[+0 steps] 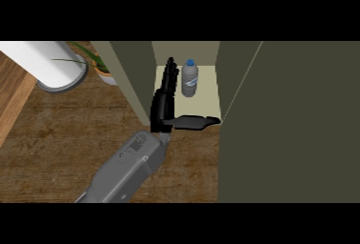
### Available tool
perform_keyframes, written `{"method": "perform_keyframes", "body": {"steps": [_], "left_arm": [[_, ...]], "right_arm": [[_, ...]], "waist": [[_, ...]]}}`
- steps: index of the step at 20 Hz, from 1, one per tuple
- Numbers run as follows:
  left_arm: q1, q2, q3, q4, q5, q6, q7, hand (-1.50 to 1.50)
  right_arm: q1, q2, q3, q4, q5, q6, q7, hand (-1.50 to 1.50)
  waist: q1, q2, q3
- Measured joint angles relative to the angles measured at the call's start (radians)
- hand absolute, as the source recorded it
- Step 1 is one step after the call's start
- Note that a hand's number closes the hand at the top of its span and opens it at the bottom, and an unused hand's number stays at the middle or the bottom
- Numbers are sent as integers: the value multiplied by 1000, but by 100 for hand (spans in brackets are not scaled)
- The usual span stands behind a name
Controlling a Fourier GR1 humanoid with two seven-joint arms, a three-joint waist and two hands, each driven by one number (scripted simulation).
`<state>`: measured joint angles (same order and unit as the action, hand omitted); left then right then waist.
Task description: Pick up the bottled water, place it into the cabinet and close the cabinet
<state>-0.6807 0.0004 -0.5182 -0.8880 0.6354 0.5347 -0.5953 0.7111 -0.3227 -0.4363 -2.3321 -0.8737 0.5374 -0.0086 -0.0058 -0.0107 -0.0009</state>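
The bottled water [189, 79], clear with a blue cap and a grey label, stands upright inside the open cabinet [184, 50] on its pale floor. My left hand [163, 107] reaches into the cabinet's opening just left of the bottle. Its fingers are straight and point toward the back, close beside the bottle without wrapping it. The thumb [197, 122] sticks out to the right across the front of the opening. The hand holds nothing. A large dark olive panel [288, 119], probably the cabinet's door, fills the right side. My right hand does not show.
The cabinet's left wall [130, 76] stands right beside my fingers. A white cylinder [45, 62] and a potted green plant [95, 62] sit at the upper left on the brown wooden floor [63, 138].
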Motion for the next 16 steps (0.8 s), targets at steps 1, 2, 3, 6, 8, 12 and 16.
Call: {"method": "perform_keyframes", "body": {"steps": [1, 2, 3, 6, 8, 12, 16], "left_arm": [[28, 0, -15, -41, -6, 13, 6, -150], [68, 0, -37, -76, -3, 19, -4, -150], [106, 1, -53, -115, -8, 25, -5, -150], [205, 2, -111, -233, -22, 62, -2, -150], [263, 8, -138, -289, -29, 57, -5, 150], [390, 61, -216, -433, -46, 32, 13, 150], [488, 144, -259, -558, -60, 9, 27, 150]], "right_arm": [[0, -2, -9, 0, -1, 0, 3, -150], [1, 2, -3, -2, -2, -2, 5, -150], [1, 5, -2, -4, -2, -6, 7, -150], [-8, 21, 13, -5, 1, -8, 7, -150], [-8, 20, 12, -7, 1, -7, 12, -150], [2, 6, 3, -7, 1, 30, 13, 150], [10, -3, 34, -9, 3, 77, 25, 150]], "waist": [[2, 0, 0], [2, 1, 0], [4, 1, 0], [8, 2, 0], [7, 3, 0], [8, 2, 0], [8, 3, 0]]}}
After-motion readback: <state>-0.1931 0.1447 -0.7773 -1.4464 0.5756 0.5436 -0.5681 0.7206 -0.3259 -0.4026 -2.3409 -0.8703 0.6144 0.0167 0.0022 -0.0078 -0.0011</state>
